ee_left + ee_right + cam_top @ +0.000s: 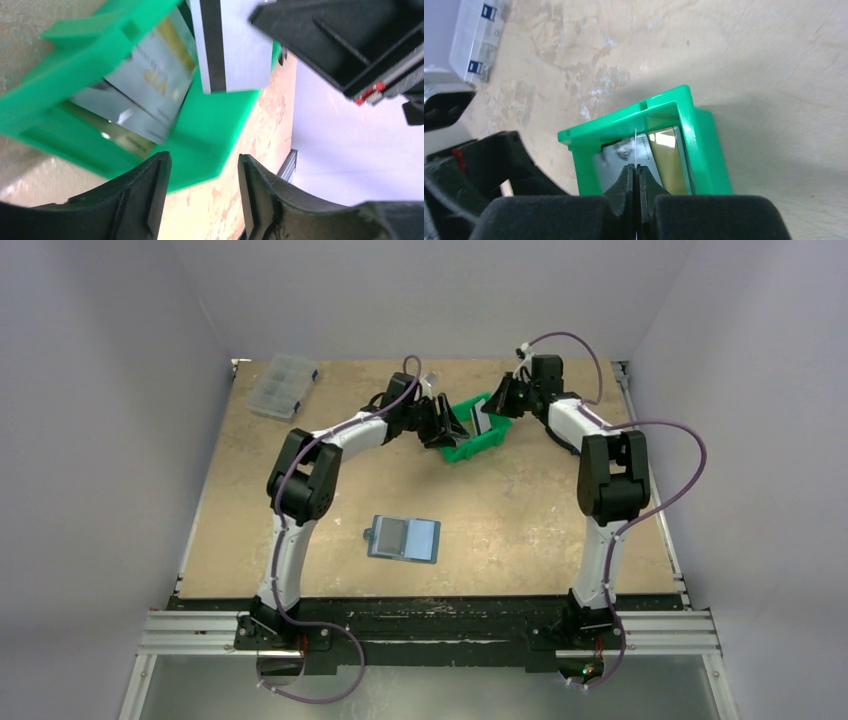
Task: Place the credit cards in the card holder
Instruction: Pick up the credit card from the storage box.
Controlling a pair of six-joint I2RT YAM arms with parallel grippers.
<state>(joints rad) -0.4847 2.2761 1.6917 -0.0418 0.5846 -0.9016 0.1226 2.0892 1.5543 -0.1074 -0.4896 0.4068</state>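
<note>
**One card is getting pinched over the green bin**

The green bin (462, 448) is sitting on the table (560, 530). Both arms are reaching in toward it, one from each side.

The right gripper (636, 187) is hanging right over the open top of the bin. Its fingers (623, 186) are pressing tight together on the thin edge of a silver card (244, 50). This card has a dark stripe down one side. It is standing up on its edge, just above the bin and partly over the other cards. I cannot tell if its bottom edge is touching anything in the bin.

More credit cards (145, 95) are lying inside the bin. They are leaning on each other in a messy pile. One is showing gold letters, and one is looking all gold and shiny.

The left gripper (202, 192) is moving just beside the bin, on its left side. Its fingers (150, 195) are standing apart, and nothing is sitting between them. The edge of the bin is just past the fingertips. I cannot tell if they are touching it.

The card holder (403, 537) is lying flat and open on the table. It is well apart from the bin, on the side nearer the arm bases. Its grey-blue inside is facing up.

A clear box (283, 385) is resting well apart from the bin, off to its left.
</note>
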